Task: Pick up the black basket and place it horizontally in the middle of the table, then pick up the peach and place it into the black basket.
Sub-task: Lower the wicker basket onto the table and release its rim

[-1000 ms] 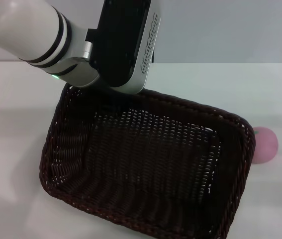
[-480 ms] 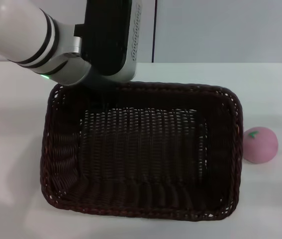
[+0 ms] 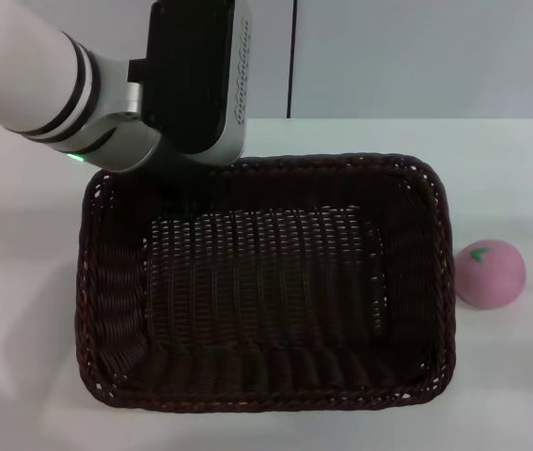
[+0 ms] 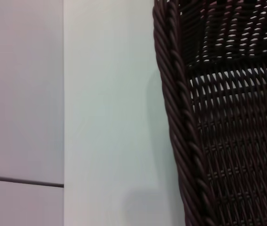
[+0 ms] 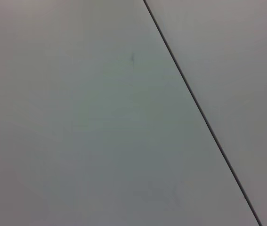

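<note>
The black basket lies level and lengthwise across the middle of the table, the left gripper over its far rim with fingers hidden, so its grip cannot be told, while the peach waits just beside the basket's right end, not yet picked up.

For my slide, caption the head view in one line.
Left arm over the far rim of the empty black basket lying level on the white table, peach just outside its right end.
</note>
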Robot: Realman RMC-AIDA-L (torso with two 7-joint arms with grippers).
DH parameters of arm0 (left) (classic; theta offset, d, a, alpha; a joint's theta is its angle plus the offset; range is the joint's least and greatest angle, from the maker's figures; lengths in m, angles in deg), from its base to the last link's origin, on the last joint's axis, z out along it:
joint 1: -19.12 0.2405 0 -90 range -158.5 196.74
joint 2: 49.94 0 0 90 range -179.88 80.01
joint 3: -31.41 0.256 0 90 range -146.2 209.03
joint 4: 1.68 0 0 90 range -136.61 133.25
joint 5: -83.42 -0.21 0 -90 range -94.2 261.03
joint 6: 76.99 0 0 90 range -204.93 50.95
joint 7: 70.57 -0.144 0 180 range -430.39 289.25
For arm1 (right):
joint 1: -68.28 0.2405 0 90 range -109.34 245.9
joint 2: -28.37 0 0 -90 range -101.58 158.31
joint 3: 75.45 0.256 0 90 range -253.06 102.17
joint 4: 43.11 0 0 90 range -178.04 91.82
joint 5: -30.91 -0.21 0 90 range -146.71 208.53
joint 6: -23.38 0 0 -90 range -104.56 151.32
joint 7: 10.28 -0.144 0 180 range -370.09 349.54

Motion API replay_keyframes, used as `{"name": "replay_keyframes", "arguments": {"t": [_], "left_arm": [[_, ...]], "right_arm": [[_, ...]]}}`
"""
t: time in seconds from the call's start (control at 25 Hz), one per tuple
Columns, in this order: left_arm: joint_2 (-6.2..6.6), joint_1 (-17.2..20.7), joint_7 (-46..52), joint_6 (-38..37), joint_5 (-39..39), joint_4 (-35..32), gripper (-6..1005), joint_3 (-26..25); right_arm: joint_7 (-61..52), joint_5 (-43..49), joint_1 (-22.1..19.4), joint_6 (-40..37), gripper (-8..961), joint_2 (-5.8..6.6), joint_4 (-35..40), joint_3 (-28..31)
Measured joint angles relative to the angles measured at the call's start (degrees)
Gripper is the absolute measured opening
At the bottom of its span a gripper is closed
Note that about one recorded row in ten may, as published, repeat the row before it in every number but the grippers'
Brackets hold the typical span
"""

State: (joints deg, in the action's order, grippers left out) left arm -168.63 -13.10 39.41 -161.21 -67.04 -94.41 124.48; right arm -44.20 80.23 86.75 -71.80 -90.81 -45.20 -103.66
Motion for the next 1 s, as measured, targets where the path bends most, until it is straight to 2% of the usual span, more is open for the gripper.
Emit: {"name": "replay_keyframes", "arguments": {"t": [0.44, 0.68, 0.76, 1.0], "left_arm": [[-0.04, 1.2, 1.8, 3.8, 0.3, -0.3, 194, 0.1], [-0.04, 1.4, 1.8, 4.0, 0.0, -0.3, 409, -0.2], [-0.04, 2.6, 1.8, 5.7, 0.7, -1.1, 639, -0.4], [0.08, 5.0, 1.4, 10.4, 5.4, -2.0, 696, -2.7]], "right_arm": [[0.0, -0.2, -0.2, 0.0, 680, 0.00, 0.0, 0.0], [0.0, -0.2, -0.1, 0.3, 680, 0.00, 0.0, 0.0], [0.0, -0.3, -0.1, 0.4, 680, 0.00, 0.0, 0.0], [-0.2, 0.0, -0.8, 0.1, 680, 0.15, 1.8, -0.5]]}}
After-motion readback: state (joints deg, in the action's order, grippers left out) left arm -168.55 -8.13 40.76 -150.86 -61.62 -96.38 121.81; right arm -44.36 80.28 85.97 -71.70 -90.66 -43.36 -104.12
